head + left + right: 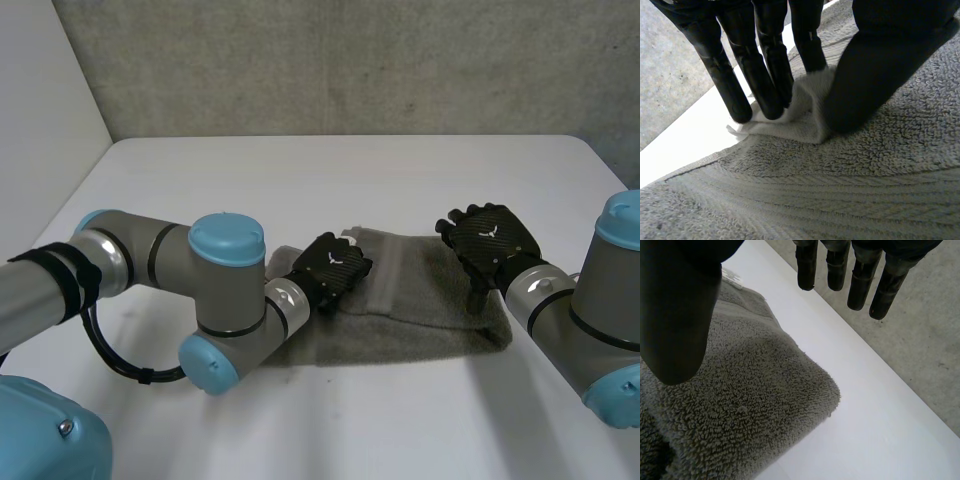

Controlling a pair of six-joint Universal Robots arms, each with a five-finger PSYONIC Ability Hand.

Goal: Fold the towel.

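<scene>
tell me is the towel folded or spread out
Folded: the towel has a thick, rounded, doubled corner beside the right hand.

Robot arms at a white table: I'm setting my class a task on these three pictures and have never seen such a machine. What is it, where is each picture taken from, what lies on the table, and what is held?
It is a robot with two grey arms, each ending in a black hand. The head view looks down from between the arms. In it the left hand and right hand are over a grey towel lying on the white table. The other two views come from cameras on the wrists, looking along each palm. In the left wrist view, the fingers and thumb pinch a white label at the towel's edge. In the right wrist view, the fingers are straight and apart from the thumb, above a towel corner, holding nothing.
</scene>
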